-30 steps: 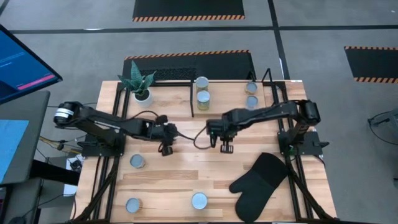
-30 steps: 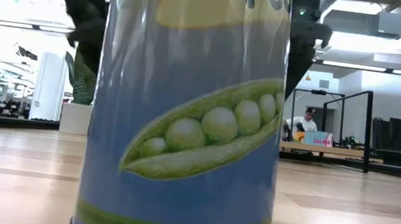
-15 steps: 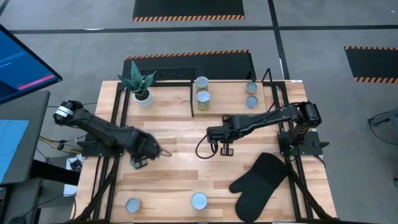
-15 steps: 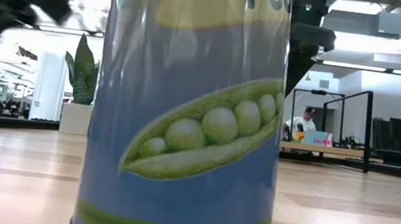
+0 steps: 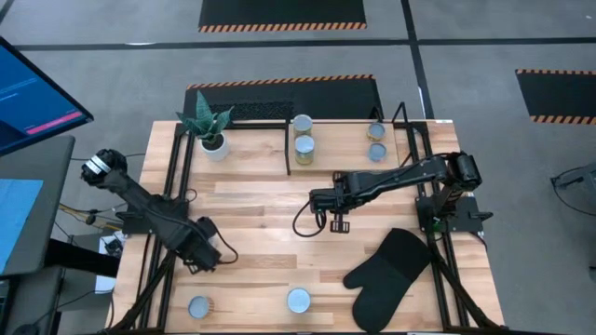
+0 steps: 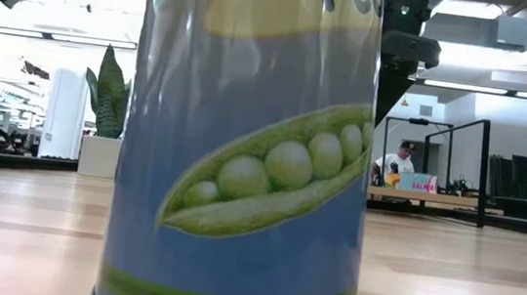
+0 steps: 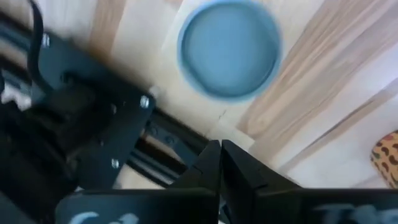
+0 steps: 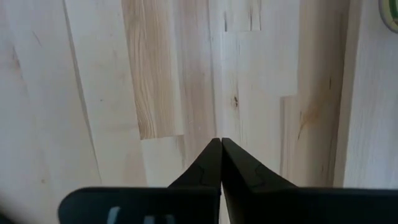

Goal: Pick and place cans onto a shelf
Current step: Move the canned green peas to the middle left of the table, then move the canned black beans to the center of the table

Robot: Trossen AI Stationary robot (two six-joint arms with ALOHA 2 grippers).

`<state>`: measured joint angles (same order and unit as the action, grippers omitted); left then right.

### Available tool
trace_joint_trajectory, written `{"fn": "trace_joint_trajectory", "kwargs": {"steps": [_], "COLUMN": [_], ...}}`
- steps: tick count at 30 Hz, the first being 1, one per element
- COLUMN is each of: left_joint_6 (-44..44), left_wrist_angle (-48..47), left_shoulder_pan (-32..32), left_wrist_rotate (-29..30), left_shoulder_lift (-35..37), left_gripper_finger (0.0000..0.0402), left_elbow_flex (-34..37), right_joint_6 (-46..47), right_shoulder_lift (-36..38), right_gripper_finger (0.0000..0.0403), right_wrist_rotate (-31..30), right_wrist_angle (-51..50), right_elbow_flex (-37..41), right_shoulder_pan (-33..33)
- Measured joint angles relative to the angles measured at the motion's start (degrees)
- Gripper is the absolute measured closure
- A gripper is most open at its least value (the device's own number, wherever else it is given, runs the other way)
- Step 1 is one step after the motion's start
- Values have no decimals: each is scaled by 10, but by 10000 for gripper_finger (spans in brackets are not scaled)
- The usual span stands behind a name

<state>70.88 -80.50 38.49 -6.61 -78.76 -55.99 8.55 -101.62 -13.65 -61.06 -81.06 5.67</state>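
Note:
Four cans stand in the shelf [image 5: 261, 111] at the table's far side, two [image 5: 304, 135] at its middle and two [image 5: 376, 141] at its right. Two more cans [image 5: 198, 306] [image 5: 298, 300] stand near the front edge; the second one fills the low view with its pea label [image 6: 249, 146]. My left gripper [image 5: 201, 257] is shut at the near left, and a pale blue can top [image 7: 229, 56] shows just beyond its fingertips [image 7: 211, 158] without touching them. My right gripper [image 5: 337, 224] hangs shut over bare wood at the table's middle [image 8: 221, 146].
A white pot with a plant [image 5: 213, 144] stands at the far left beside the shelf. A black oven mitt [image 5: 386, 270] lies at the near right. Black frame rails [image 7: 93, 124] run along the table's left and right edges.
My left gripper has swung from the table's middle toward the near left corner and now stands over the spot where a can stood by the left rail; that can no longer shows in the high view.

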Motion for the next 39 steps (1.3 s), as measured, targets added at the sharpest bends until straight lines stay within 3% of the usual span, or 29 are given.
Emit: {"fn": "trace_joint_trajectory", "kwargs": {"steps": [6, 10, 16, 22, 26, 30, 35, 39], "left_joint_6": [43, 34, 19, -66, -194, -275, -233, -188], "left_wrist_angle": [18, 107, 129, 230, 345, 334, 222, 173], "left_shoulder_pan": [18, 21, 17, -49, -113, -139, -139, -133], "left_wrist_rotate": [-2, -17, -1, 159, 284, 234, 204, 66], "left_shoulder_lift": [-11, -33, -49, -49, -49, -49, -49, -49], "left_gripper_finger": [401, 401, 401, 402, 401, 401, 401, 401], "left_elbow_flex": [6, 56, 94, 122, 109, 75, 68, 68], "right_joint_6": [-10, -16, -17, -15, -15, -14, -14, -15], "right_shoulder_lift": [0, 0, 0, 0, 0, 0, 0, 0], "right_gripper_finger": [380, 381, 374, 379, 381, 377, 372, 374], "right_wrist_rotate": [0, 0, 0, 0, 0, 0, 0, 0], "right_wrist_angle": [0, 0, -4, -6, -8, -19, -19, -20], "right_elbow_flex": [0, 0, 0, 0, 0, 0, 0, 0], "right_shoulder_pan": [0, 0, -1, -1, -1, -1, -1, -1]}}
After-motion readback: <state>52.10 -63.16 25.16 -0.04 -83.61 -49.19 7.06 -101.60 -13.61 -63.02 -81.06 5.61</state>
